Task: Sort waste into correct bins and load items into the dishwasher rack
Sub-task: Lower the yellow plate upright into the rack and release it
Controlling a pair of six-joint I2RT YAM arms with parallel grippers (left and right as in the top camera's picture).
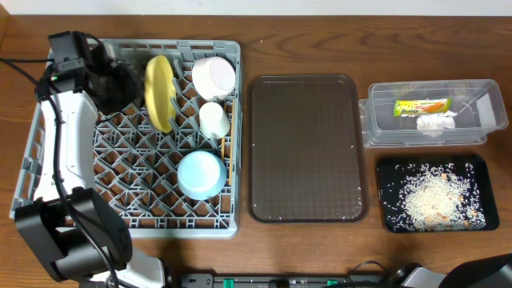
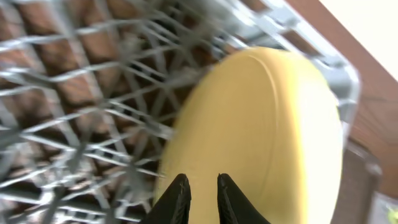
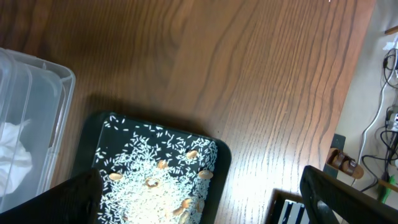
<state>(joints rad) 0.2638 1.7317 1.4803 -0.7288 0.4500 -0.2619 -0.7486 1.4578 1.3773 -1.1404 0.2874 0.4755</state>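
Left jaws narrow, at upright yellow plate [image 2: 261,137] in rack [image 2: 74,93]; right jaws wide above black tray [image 3: 93,143].

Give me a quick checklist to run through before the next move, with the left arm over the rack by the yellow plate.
1. The yellow plate stands on edge in the rack: ok.
2. The left pincer is clear of the plate: cannot tell; it is nearly closed, right by the plate.
3. The white bowl, cup and blue bowl sit in the rack: ok.
4. The wrapper and tissue lie in the clear tub: ok.
5. The rice scraps lie in the black tray: ok.
6. The right pincer is open, holding nothing: ok.
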